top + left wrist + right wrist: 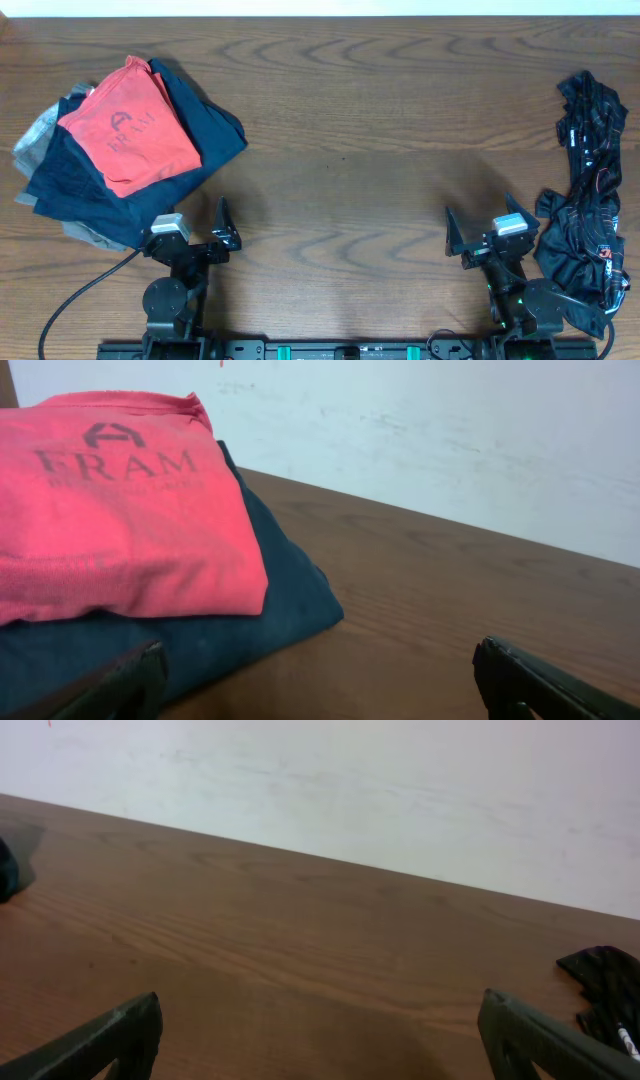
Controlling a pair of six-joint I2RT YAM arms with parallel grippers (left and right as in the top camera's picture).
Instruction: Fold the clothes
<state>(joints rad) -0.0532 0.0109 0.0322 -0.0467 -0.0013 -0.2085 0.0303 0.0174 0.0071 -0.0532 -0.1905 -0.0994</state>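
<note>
Overhead | red-topped pile (125,135) far left | black garment (590,190) far right | left claw (197,226), right claw (483,223) spread, empty

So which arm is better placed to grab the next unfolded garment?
Right. The crumpled black garment lies beside the right arm's open fingers; the left arm's fingers sit by the folded stack.
</note>
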